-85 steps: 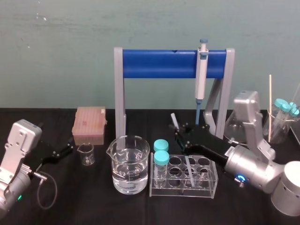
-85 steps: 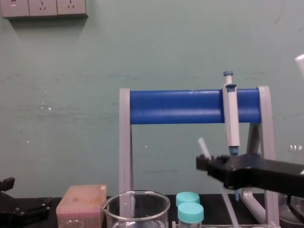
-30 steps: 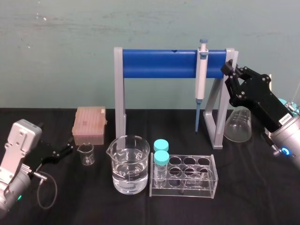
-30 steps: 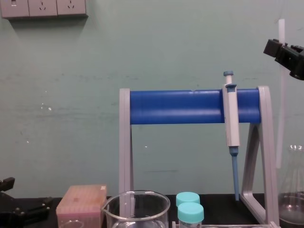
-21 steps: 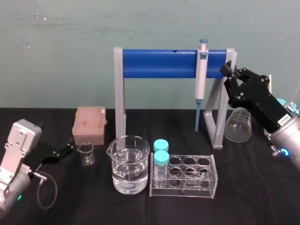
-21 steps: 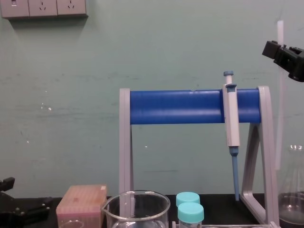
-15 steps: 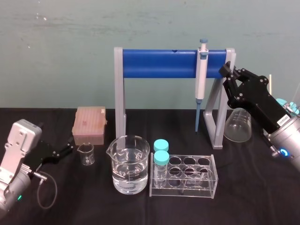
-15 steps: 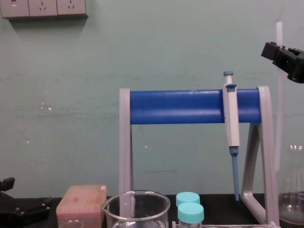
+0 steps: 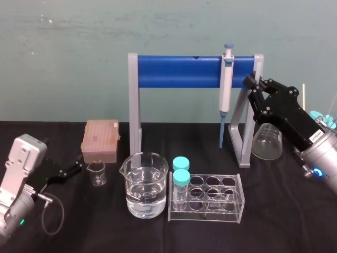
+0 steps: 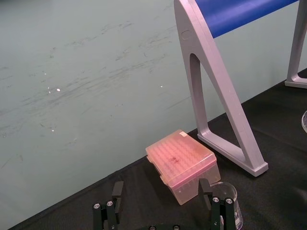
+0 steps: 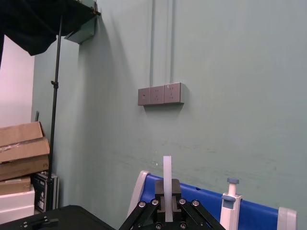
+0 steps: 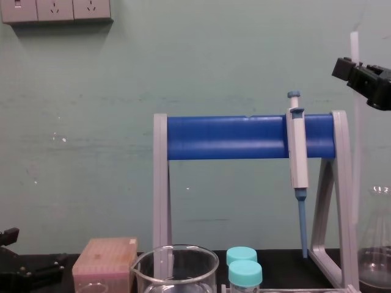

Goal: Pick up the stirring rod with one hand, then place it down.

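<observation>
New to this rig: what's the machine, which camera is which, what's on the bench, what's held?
A robot with two arms, each ending in a two-fingered hand. Pictures come from its head (looking down), its chest (looking across) and each wrist. On the black table: a beaker of clear liquid, a small beaker, a pink tip box, a clear rack with two teal-capped tubes, a flask, and a blue stand with a pipette hanging on it. The right hand, raised beside the stand, is shut on the stirring rod, held upright. The left hand rests low and open near the tip box.
</observation>
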`<state>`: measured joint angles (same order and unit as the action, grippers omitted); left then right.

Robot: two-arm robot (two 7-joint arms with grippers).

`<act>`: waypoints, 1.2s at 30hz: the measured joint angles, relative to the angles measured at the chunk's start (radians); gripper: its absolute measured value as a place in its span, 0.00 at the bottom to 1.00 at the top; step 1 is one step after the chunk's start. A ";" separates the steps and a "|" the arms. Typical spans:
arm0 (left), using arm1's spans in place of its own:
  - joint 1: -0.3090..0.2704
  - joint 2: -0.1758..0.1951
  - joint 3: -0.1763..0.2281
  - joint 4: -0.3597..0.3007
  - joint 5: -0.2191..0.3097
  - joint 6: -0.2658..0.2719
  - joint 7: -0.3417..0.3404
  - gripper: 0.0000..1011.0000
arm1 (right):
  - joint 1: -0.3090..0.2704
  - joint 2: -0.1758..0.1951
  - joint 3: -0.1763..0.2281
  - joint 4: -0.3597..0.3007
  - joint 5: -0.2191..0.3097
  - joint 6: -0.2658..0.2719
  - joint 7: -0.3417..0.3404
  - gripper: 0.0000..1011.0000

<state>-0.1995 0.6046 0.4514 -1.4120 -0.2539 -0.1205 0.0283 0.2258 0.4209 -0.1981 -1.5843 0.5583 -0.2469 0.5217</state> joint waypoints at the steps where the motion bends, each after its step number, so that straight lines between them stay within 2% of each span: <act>1: 0.000 0.000 0.000 0.000 0.000 0.000 0.000 0.99 | 0.000 0.000 0.000 0.000 0.000 0.000 0.000 0.07; 36: 0.000 0.000 0.000 0.000 0.000 0.000 0.000 0.99 | 0.010 -0.001 -0.010 0.017 0.000 0.000 0.004 0.07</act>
<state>-0.1995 0.6047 0.4514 -1.4120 -0.2539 -0.1205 0.0283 0.2357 0.4204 -0.2085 -1.5670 0.5587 -0.2468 0.5258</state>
